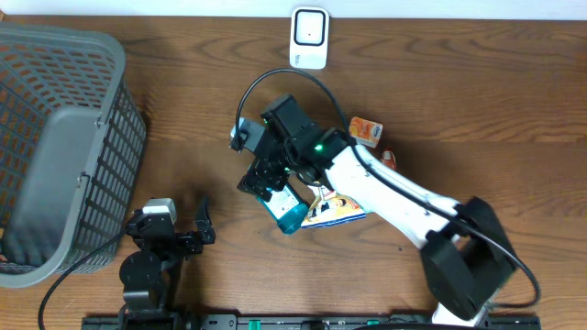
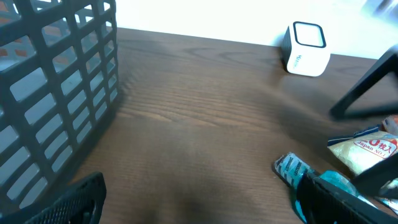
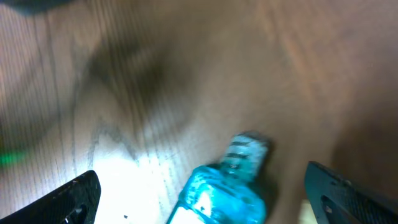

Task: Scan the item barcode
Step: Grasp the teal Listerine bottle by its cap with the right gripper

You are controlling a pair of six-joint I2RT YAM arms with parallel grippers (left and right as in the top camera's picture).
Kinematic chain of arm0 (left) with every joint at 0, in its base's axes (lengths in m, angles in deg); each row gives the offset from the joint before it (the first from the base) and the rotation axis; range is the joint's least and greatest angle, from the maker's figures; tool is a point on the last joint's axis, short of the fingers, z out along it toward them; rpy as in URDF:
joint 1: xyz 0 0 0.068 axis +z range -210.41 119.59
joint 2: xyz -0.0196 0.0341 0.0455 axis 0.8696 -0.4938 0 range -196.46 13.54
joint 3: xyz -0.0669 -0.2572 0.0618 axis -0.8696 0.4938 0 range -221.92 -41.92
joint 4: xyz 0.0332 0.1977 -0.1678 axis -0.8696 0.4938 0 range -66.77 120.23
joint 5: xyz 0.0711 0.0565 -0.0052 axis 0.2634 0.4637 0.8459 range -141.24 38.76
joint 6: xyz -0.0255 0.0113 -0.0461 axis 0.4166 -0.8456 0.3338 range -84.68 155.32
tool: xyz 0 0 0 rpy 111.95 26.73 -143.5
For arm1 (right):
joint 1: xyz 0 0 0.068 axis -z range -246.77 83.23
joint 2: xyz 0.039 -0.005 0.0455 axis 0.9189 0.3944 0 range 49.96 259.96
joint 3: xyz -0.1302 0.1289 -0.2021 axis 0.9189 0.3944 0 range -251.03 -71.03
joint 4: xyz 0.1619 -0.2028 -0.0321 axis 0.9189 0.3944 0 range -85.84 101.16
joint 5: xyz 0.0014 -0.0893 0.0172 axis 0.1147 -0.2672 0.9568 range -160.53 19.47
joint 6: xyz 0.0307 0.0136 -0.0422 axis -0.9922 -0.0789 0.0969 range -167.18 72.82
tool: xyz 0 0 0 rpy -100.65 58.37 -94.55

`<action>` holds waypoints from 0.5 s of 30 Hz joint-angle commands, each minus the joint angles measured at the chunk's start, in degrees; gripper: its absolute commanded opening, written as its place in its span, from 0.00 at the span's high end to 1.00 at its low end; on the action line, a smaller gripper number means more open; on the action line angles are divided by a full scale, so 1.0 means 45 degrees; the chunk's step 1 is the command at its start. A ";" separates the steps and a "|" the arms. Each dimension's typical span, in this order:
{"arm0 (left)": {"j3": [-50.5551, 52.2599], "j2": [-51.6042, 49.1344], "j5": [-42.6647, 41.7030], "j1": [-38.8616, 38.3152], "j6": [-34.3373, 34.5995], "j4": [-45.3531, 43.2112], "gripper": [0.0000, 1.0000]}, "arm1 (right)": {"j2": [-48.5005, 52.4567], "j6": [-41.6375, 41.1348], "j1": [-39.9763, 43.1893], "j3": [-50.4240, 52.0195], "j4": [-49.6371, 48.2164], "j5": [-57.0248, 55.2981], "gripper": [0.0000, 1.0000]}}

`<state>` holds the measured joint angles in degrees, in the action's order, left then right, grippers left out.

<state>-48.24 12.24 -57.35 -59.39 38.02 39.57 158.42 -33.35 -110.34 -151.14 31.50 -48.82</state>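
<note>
On a brown wood-grain table (image 1: 440, 82), the left gripper (image 1: 180, 223) sits nearest the robot's base with its black fingers spread wide, holding and touching nothing. Beside it on the left stands a tall grey plastic basket (image 1: 55, 137) with latticed walls. Just beyond, at centre, a translucent teal bottle (image 1: 286, 213) lies on its side, its ribbed silvery cap pointing away from the right arm. A flat, glossy snack packet (image 1: 337, 209) printed in white, yellow and blue lies against its right side. The white right arm (image 1: 385, 188) reaches in from the lower right and covers part of both. The right gripper (image 1: 269, 181) hangs directly over the bottle with its dark fingers parted to their widest, one on either side. The wrist view shows the bottle between them, but they are not touching it yet. Farther back, a small orange pouch (image 1: 367, 131) lies to the right of the arm. At the far edge, well apart from everything else, stands a white rounded-square barcode scanner (image 1: 309, 37) with a dark-framed face.
</note>
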 commanded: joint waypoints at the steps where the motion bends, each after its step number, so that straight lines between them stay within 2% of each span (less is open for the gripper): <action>1: 0.0180 -0.0005 -0.0170 0.0044 -0.0214 0.0355 0.02 | 0.1127 -0.0447 0.0019 -0.0170 -0.0039 0.0962 0.02; 5: 0.0180 -0.0005 -0.0170 0.0044 -0.0214 0.0355 0.02 | 0.1909 -0.0447 0.0049 -0.0170 -0.0185 0.0471 0.09; 9: 0.0180 -0.0005 -0.0170 0.0044 -0.0214 0.0350 0.02 | 0.2341 -0.0442 0.0146 -0.0170 -0.0228 -0.0228 0.08; 15: 0.0180 -0.0005 -0.0170 0.0044 -0.0214 0.0355 0.02 | 0.2569 -0.0457 0.0282 -0.0170 0.0073 0.0311 0.14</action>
<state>-48.24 12.24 -57.35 -59.39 38.02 39.57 168.98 -34.86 -109.53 -151.16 31.12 -48.58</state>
